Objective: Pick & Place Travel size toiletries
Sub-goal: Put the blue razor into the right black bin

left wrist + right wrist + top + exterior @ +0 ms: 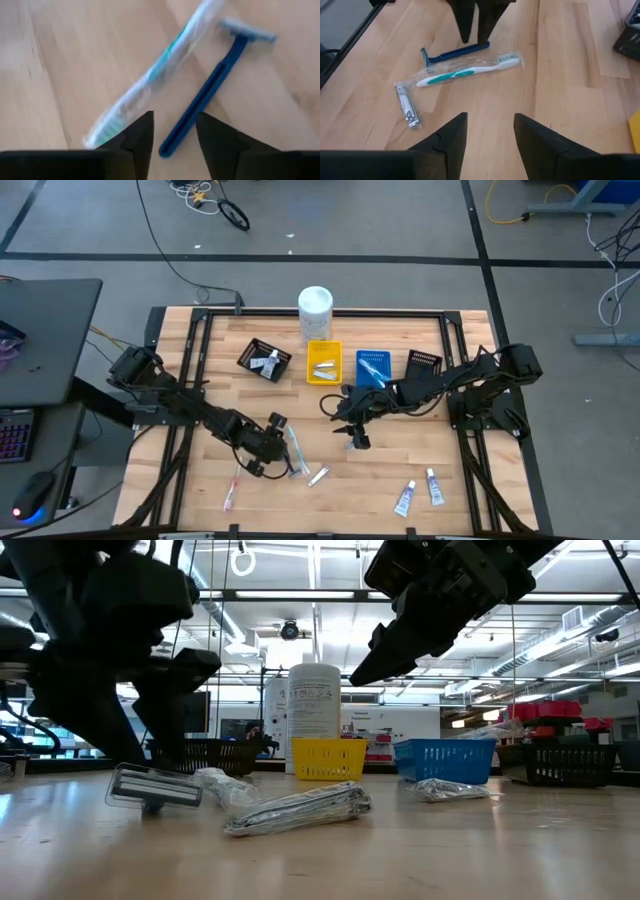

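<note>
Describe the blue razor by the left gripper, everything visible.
The blue razor is dark-blue plastic with a slim ribbed handle and a paler head. It lies flat on the wooden table, alongside the wrapped toothbrush. The left gripper, open, hangs over its handle end, not gripping it.

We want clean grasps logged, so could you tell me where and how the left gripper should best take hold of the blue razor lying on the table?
Grip the blue razor mid-handle, from straight above, fingers across its width. It lies flat, and the wrapped toothbrush lies close beside it, so the slim handle is likely safer than the wide head. The left gripper, open, sits at the handle's end.
</note>
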Robot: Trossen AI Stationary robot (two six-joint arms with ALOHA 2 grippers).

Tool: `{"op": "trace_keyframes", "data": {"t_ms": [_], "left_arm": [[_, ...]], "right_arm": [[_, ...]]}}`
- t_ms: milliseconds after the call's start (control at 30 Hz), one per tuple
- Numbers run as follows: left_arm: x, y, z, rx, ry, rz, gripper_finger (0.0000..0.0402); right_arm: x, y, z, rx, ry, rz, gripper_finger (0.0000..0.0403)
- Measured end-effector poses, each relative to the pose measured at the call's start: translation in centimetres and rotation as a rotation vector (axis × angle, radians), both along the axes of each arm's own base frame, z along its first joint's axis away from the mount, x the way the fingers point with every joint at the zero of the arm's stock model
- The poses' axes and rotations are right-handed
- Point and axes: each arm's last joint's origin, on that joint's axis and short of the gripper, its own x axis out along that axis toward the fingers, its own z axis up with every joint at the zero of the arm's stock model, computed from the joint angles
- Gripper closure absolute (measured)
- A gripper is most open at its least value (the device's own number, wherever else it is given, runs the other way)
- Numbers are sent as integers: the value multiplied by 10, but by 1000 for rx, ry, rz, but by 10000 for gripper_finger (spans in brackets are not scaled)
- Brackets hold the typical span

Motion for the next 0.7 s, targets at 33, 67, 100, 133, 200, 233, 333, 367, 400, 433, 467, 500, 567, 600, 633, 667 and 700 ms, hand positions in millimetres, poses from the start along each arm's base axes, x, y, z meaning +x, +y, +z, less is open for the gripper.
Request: {"op": "trace_keyframes", "data": {"t_ms": [33,67,100,133,200,233,333,367,400,433,467,500,567,600,633,667,700], "left_arm": [[1,0,1,-1,-7,-6,234],[1,-1,1,-3,-6,-22,227],[1,0,0,-14,4,-34,221],[1,0,-1,-36,21,-44,216],[2,1,-7,-88,70,-45,208],[2,1,-10,-94,90,-41,205],[5,2,-17,-72,104,-43,201],[6,3,-19,-55,106,-46,201],[7,4,-20,-54,109,-47,201],[7,5,-21,-66,117,-50,201],[8,5,-21,-83,123,-49,202],[8,6,-22,-98,128,-37,205],[8,6,-22,-119,136,-20,216],[8,6,-22,-125,139,-19,224],[8,6,-22,-126,139,-19,233],[8,6,-22,-125,140,-19,244],[8,6,-22,-126,141,-21,257]], "right_arm": [[0,0,0,4,1,-3,231],[0,0,0,7,2,-6,231],[0,0,0,12,3,-10,231],[0,0,0,12,3,-10,231],[0,0,0,13,3,-10,231],[0,0,0,12,3,-10,231],[0,0,0,13,3,-10,231],[0,0,0,12,2,-10,231],[0,0,0,13,2,-10,231],[0,0,0,15,3,-12,231],[0,0,0,19,4,-13,231],[0,0,0,26,6,-19,231],[0,0,0,33,9,-24,231],[0,0,0,33,9,-24,231],[0,0,0,33,9,-25,231],[0,0,0,33,9,-25,231],[0,0,0,33,9,-25,231]]}}
